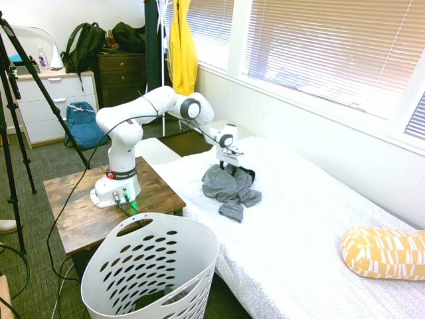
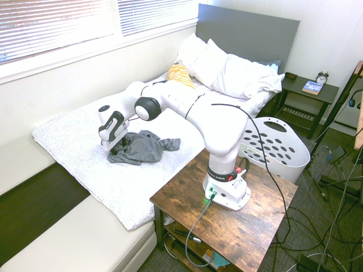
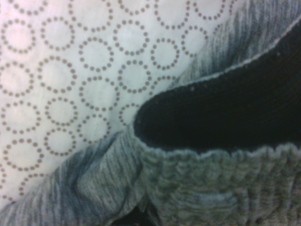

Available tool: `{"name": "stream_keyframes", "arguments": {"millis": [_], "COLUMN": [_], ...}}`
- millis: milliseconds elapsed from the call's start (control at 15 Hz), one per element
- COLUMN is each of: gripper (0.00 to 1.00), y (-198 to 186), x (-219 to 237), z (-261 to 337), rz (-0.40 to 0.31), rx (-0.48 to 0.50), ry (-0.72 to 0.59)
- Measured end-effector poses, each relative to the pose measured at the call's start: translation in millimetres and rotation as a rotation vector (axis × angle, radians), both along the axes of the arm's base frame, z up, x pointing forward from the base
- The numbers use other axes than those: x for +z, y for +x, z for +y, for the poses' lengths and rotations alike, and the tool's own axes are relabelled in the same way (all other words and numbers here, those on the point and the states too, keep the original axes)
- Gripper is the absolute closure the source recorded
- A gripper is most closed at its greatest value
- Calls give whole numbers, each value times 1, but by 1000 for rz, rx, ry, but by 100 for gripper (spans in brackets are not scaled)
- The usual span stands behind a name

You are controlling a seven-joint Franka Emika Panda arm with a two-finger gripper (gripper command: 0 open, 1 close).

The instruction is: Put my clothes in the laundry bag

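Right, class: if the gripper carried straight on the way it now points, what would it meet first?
Most likely the grey garment, directly beneath the gripper, then the bed; whether they already touch is unclear.

A: Position of the arm?
B: White arm (image 2: 218,124) based on the brown wooden table (image 2: 238,221); gripper (image 2: 110,146) lowered at the grey garment (image 2: 139,148).
A: Garment support?
B: Crumpled on the bed (image 2: 85,133), over a white patterned sheet.
A: Far end of the bed?
B: White pillows (image 2: 227,71) near the grey headboard (image 2: 244,35); orange-and-white cushion (image 2: 180,75) beside them.
A: Basket?
B: White, perforated laundry basket (image 2: 275,152), upright on the floor, just beside the wooden table.
A: Dark side table (image 2: 306,89)?
B: Bears alarm clock (image 2: 322,77), blue book (image 2: 312,87).
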State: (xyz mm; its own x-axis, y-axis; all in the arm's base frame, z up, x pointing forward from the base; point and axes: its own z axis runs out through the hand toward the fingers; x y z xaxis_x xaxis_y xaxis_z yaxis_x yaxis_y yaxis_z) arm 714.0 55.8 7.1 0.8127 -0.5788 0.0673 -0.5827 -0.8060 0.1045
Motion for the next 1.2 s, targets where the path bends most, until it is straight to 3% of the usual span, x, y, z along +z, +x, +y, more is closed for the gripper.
{"name": "stream_keyframes", "arguments": {"millis": [1200], "gripper": [100], "y": [-7], "x": [-7], "z": [-4], "rz": [11], "rx": [-20], "ry": [-25]}}
